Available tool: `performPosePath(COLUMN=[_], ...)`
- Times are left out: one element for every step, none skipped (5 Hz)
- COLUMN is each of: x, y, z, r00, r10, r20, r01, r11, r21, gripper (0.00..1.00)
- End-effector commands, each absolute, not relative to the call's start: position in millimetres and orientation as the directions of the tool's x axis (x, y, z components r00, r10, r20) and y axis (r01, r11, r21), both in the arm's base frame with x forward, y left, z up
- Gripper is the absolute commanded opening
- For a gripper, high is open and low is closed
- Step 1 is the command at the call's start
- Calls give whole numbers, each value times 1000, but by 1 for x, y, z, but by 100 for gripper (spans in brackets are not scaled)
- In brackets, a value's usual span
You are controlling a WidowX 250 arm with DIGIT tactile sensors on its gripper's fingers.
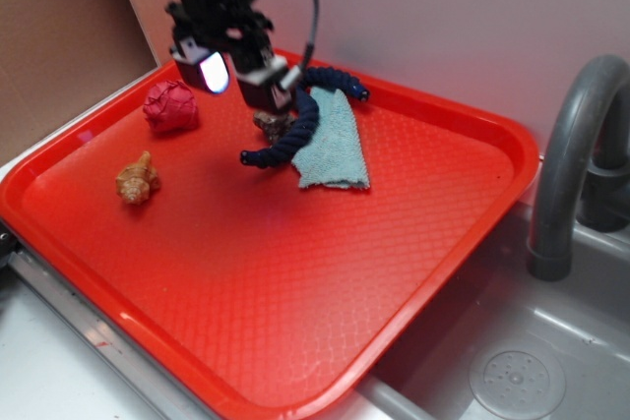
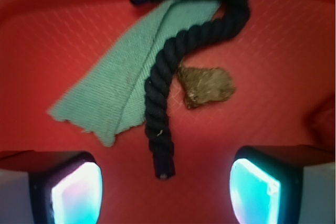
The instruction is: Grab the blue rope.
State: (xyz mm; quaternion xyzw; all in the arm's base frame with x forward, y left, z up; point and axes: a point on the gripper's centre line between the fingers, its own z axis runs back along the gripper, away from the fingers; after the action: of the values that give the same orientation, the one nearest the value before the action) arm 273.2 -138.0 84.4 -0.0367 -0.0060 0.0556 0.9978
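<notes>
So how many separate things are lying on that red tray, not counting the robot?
5. The blue rope curls at the back, partly over the teal cloth. A brown lump sits beside the rope. A crumpled red object and a small tan object lie on the left. The arm may hide more.

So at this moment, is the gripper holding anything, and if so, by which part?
Nothing is held. The gripper is open above the red plastic tray, its fingers empty, and the dark navy twisted rope lies loose, partly over the light teal terry cloth.

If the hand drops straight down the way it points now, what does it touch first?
Most likely the blue rope: its near end lies between the open hand's fingers. Depth is unclear; the red tray lies beneath.
</notes>
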Motion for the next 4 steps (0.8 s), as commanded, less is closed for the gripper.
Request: performPosePath(x=[278,283,284,281], y=[-144,-149,-148,-149], z=[53,35,35,37], r00=[995,995,992,993], r10=[98,102,125,122], r20=[-5,-21,13,3], r01=[-98,-103,-125,-122], r11=[992,994,992,993], r21=[-84,-44,12,10], gripper=[100,100,0,0])
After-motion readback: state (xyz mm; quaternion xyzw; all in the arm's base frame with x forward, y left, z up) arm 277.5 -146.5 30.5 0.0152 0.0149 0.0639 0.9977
